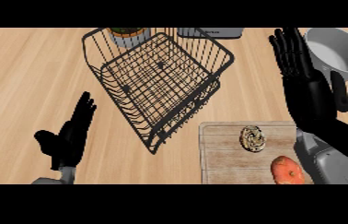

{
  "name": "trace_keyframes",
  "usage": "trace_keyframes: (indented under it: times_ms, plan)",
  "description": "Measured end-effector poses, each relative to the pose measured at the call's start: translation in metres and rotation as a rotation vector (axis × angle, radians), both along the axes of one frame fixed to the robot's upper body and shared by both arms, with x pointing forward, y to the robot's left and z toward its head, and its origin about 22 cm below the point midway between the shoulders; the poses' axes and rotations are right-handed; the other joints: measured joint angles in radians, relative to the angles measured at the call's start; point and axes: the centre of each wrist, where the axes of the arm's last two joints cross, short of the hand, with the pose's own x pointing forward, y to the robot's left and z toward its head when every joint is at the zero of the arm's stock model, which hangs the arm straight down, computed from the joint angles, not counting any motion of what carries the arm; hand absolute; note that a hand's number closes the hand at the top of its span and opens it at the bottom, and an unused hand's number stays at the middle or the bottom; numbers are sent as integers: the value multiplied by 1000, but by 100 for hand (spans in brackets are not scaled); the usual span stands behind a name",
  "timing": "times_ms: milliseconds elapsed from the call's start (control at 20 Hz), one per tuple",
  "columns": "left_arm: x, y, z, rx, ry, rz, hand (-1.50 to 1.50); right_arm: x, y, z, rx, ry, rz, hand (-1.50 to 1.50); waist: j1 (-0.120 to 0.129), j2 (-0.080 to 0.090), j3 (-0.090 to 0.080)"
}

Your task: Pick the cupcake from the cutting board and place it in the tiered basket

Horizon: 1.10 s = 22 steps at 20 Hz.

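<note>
The cupcake, swirled brown and cream on top, sits on the pale wooden cutting board at the lower right. The black wire tiered basket stands in the middle of the counter, with nothing in its upper tray. My right hand is raised at the right edge, fingers straight and open, above and to the right of the cupcake, not touching it. My left hand rests open at the lower left, fingers up, far from the board.
An orange-red round fruit lies on the board's lower right, next to my right forearm. A grey pan sits at the far right edge. A potted plant and a grey appliance stand behind the basket.
</note>
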Motion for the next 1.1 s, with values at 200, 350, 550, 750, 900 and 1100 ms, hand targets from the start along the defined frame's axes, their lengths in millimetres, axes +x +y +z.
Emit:
trace_keyframes:
  times_ms: [200,350,550,750,900,1100]
  plan:
    - [-7,2,-10,40,32,22,0,3,-35,11,-54,1,-7,150,6,19,33]
    - [-14,8,-21,96,77,55,0,5,-85,9,-142,64,-118,-150,-4,30,41]
    - [-21,7,-29,111,117,62,0,0,-129,-27,40,229,-410,-150,-9,36,50]
    - [-23,-1,-37,119,128,51,0,-19,-160,-60,152,240,-450,-150,2,32,53]
    - [-24,-3,-34,130,135,53,0,-38,-172,-50,128,266,-406,-150,4,29,53]
    - [-26,-5,-37,130,134,56,0,-56,-184,-33,-76,403,-323,-150,0,25,51]
